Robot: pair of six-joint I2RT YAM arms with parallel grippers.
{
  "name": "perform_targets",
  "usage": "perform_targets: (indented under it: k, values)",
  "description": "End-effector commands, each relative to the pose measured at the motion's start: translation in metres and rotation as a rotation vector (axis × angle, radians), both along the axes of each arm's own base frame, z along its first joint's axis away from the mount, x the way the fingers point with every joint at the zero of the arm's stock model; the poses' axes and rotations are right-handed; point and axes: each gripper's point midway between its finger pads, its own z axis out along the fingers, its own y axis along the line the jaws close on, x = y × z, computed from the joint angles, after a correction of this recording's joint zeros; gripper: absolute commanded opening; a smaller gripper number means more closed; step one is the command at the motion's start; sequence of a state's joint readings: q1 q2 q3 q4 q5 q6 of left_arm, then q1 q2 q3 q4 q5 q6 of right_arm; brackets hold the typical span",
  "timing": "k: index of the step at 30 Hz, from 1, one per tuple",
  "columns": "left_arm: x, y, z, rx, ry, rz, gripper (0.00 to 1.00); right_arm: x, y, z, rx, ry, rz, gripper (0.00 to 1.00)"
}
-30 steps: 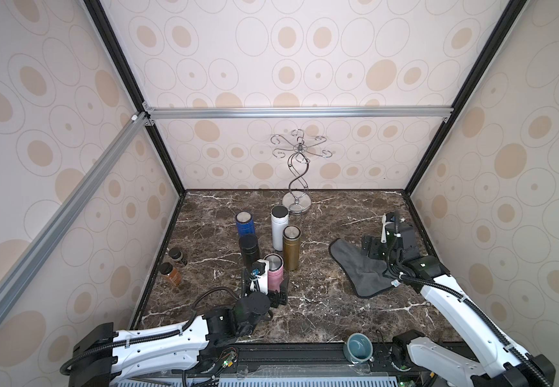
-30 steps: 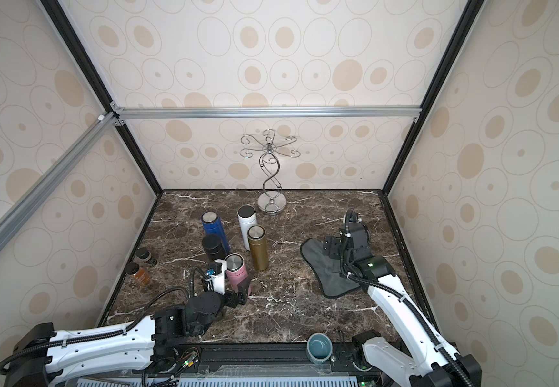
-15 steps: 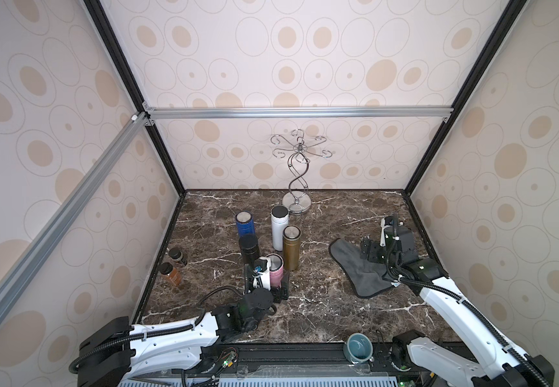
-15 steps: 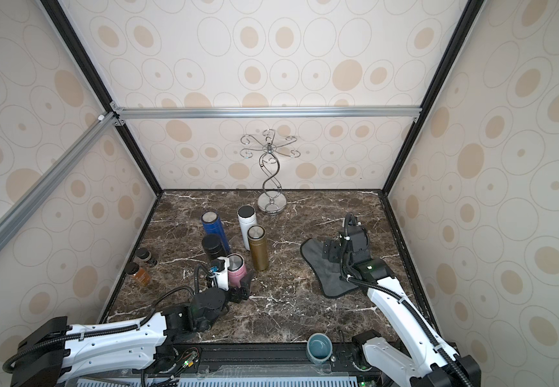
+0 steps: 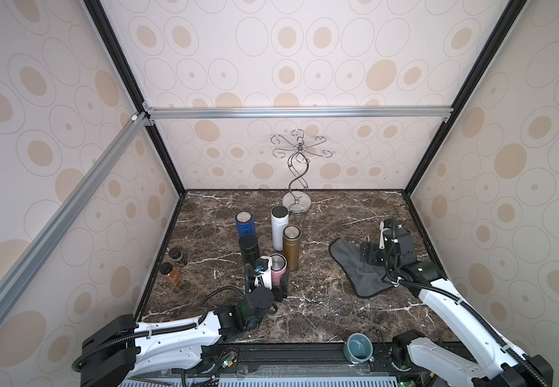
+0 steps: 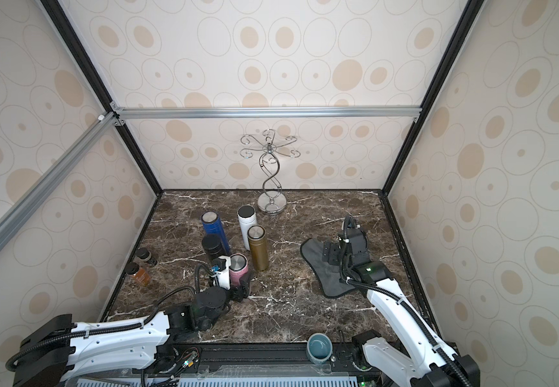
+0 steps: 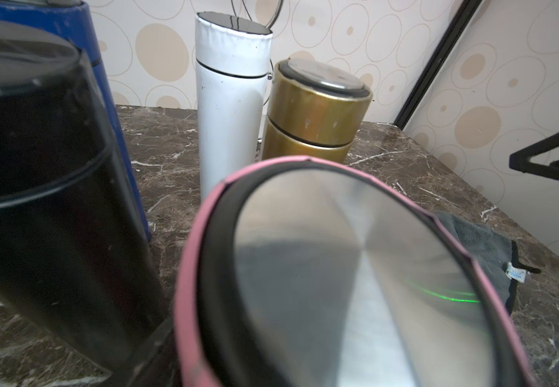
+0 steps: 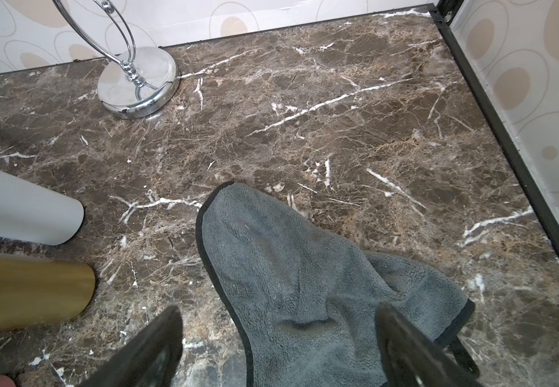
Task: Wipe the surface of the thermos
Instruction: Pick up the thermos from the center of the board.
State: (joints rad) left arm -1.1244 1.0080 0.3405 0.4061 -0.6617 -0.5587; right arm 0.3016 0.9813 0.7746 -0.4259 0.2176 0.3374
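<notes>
The pink thermos (image 5: 277, 268) (image 6: 237, 268) with a steel lid stands at the front of a cluster of flasks, left of centre. My left gripper (image 5: 276, 284) (image 6: 237, 285) reaches in from the front, its jaws on either side of the thermos's lower body. The frames do not show whether the jaws press on it. In the left wrist view the thermos lid (image 7: 355, 284) fills the picture and hides the jaws. A grey cloth (image 5: 355, 271) (image 8: 288, 268) lies flat on the right. My right gripper (image 5: 370, 254) (image 8: 278, 311) hovers open just over it, its fingers astride the cloth.
Behind the pink thermos stand a black flask (image 5: 249, 248), a blue one (image 5: 245, 224), a white one (image 5: 278, 228) and a gold one (image 5: 291, 248). A chrome stand (image 5: 297, 201) is at the back. Two brown jars (image 5: 170, 273) sit by the left wall. A teal cup (image 5: 359, 346) rests on the front rail.
My left gripper's jaws have drawn in round the pink thermos. My right gripper has shifted a little over the cloth and stays open.
</notes>
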Motion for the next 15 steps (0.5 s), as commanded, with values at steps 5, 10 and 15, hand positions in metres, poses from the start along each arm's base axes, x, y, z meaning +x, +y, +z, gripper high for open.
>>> perform_targets:
  k: [5,10,15]
  values:
    - [0.001,0.007,0.002,-0.012,-0.018,0.018,0.72,-0.008,0.003,-0.016,0.037,0.05,0.001,0.91]
    - [-0.001,0.013,0.002,-0.027,-0.021,0.025,0.62,-0.01,0.006,-0.025,0.049,0.08,0.005,0.91]
    - [-0.002,0.014,0.006,-0.03,-0.034,0.021,0.58,-0.016,0.009,-0.046,0.067,0.159,0.0,0.91]
